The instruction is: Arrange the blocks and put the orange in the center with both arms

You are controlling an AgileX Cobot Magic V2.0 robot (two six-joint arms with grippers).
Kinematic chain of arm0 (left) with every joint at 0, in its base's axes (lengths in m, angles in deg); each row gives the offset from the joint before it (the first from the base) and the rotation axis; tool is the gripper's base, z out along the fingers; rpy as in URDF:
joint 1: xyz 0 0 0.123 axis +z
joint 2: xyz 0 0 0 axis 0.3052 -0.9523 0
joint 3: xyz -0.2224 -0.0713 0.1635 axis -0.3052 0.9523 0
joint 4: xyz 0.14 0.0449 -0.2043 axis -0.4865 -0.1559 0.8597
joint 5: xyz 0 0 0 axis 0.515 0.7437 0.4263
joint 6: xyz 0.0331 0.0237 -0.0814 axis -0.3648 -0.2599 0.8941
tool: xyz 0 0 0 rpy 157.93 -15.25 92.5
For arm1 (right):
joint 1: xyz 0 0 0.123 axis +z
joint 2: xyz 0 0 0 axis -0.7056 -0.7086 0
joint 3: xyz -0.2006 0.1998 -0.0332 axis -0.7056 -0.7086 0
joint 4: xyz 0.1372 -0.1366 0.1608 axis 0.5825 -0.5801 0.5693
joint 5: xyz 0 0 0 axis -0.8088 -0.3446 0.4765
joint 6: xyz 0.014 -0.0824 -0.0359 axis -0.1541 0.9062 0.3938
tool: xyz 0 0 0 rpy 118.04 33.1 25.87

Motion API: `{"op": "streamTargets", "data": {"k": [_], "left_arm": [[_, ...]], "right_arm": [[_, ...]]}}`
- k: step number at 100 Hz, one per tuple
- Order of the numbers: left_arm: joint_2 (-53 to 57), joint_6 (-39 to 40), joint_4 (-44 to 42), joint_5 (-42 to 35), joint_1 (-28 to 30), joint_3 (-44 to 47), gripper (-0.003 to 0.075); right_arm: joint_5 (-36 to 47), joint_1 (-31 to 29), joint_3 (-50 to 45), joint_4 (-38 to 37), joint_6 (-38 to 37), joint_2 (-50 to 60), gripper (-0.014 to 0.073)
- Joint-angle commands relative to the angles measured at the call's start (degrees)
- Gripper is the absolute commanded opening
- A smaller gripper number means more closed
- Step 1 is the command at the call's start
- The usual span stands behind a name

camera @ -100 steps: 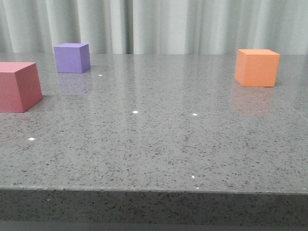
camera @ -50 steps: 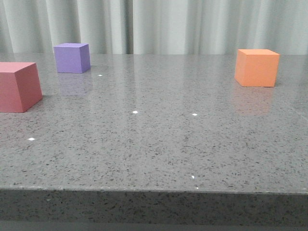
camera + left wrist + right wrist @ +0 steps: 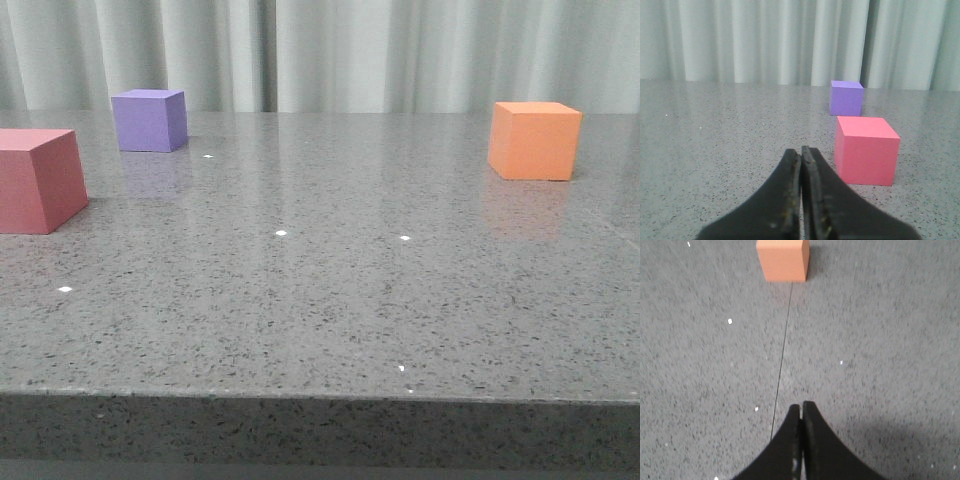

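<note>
Three matte sharp-edged cubes, orange (image 3: 534, 140) far right, purple (image 3: 150, 120) and reddish-pink (image 3: 38, 180) far left, sit apart on speckled grey stone tabletop (image 3: 330, 290) before pale pleated curtains (image 3: 330, 50); left gripper (image 3: 801, 156) and right gripper (image 3: 801, 410) pressed together, empty.

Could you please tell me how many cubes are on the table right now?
3: the orange cube far right, the purple cube far left, the reddish-pink cube nearer at the left edge, partly cropped.

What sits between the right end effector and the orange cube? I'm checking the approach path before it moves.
Nothing visible. In the right wrist view only bare grey tabletop lies between the closed right end effector and the orange cube. The purple and reddish-pink cubes are not in that view.
</note>
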Motion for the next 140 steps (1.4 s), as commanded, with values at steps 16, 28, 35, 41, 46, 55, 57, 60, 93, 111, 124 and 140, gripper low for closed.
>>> {"op": "streamTargets", "data": {"k": [16,28,35,41,46,55,57,60,93,111,124,140], "left_arm": [[1.8,0.0,0.0,-4.2,-0.1,2.4,-0.0020],[1.8,0.0,0.0,-4.2,-0.1,2.4,-0.0020],[1.8,0.0,0.0,-4.2,-0.1,2.4,-0.0020],[1.8,0.0,0.0,-4.2,-0.1,2.4,-0.0020],[1.8,0.0,0.0,-4.2,-0.1,2.4,-0.0020],[1.8,0.0,0.0,-4.2,-0.1,2.4,-0.0020],[1.8,0.0,0.0,-4.2,-0.1,2.4,-0.0020],[1.8,0.0,0.0,-4.2,-0.1,2.4,-0.0020],[1.8,0.0,0.0,-4.2,-0.1,2.4,-0.0020],[1.8,0.0,0.0,-4.2,-0.1,2.4,-0.0020],[1.8,0.0,0.0,-4.2,-0.1,2.4,-0.0020],[1.8,0.0,0.0,-4.2,-0.1,2.4,-0.0020]], "right_arm": [[-2.3,-0.4,1.8,0.1,0.3,-0.8,0.0447],[-2.5,-0.4,1.8,0.9,0.3,-0.8,0.0665],[-2.1,-0.4,1.8,2.8,0.3,-0.8,0.0650],[-1.4,-0.4,2.0,3.6,0.3,-0.9,0.0645],[-0.9,-0.3,2.5,3.7,0.4,-1.7,0.0645],[-0.4,-0.3,4.7,3.6,0.3,-5.0,0.0645],[-0.3,-0.3,5.5,3.6,0.3,-6.2,0.0645],[-0.2,-0.2,6.6,3.6,0.5,-8.1,0.0645],[1.6,0.1,24.4,3.5,0.6,-32.2,0.0645],[1.8,1.9,34.6,2.5,0.6,-43.5,0.0645],[1.9,3.3,41.1,1.5,0.6,-49.9,0.0645],[1.9,3.3,47.0,-1.1,0.6,-56.1,0.0645]]}}
